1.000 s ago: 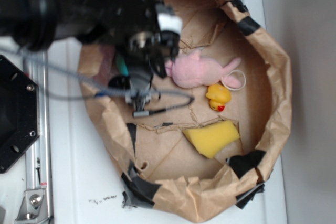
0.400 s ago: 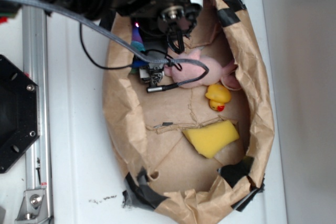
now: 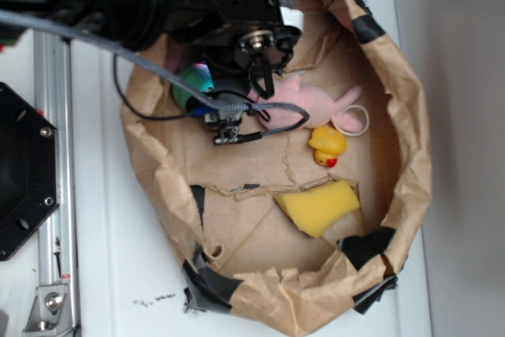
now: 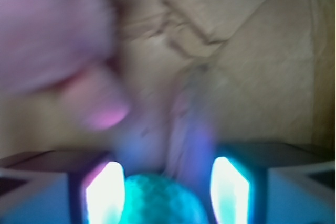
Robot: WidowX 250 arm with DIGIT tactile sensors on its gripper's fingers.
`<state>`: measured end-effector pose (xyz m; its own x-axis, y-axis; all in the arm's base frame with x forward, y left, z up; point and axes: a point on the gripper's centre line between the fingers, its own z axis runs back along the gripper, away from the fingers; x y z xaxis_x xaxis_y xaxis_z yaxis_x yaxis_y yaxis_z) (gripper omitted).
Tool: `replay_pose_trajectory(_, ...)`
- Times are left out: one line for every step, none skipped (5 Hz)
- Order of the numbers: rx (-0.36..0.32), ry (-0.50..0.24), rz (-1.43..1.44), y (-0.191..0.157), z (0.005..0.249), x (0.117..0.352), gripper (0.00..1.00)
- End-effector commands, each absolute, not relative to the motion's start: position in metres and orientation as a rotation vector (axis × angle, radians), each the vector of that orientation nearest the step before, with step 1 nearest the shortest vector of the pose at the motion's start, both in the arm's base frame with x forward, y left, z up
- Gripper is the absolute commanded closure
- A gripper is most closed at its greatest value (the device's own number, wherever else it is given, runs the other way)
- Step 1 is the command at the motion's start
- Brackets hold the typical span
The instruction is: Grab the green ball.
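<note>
I see the pink plush toy (image 3: 304, 106), yellow rubber duck (image 3: 328, 146) and yellow sponge (image 3: 318, 207) right of the gripper (image 4: 165, 190). Its fingers (image 4: 104, 191) clamp the green ball (image 4: 160, 200), upper left of the paper basket (image 3: 410, 155).

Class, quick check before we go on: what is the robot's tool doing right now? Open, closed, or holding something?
Tool: the green ball sits between its two fingers, with a thin gap on the right side, so a firm grip cannot be told.
</note>
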<state>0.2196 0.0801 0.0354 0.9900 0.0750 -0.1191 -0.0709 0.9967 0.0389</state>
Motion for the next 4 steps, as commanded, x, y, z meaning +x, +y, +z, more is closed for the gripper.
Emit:
replay_pose_trajectory(-0.030, -0.011, 0.060, 0.030, 0.149, 0.257, 1.00)
replay_pose_trajectory(-0.020, 0.064, 0.146, 0.019, 0.173, 0.273, 1.00)
replay_pose_trajectory(-0.056, 0.072, 0.173, 0.018, 0.171, 0.271, 1.00)
replay_pose_trajectory(-0.079, 0.056, 0.225, 0.019, 0.173, 0.269, 1.00)
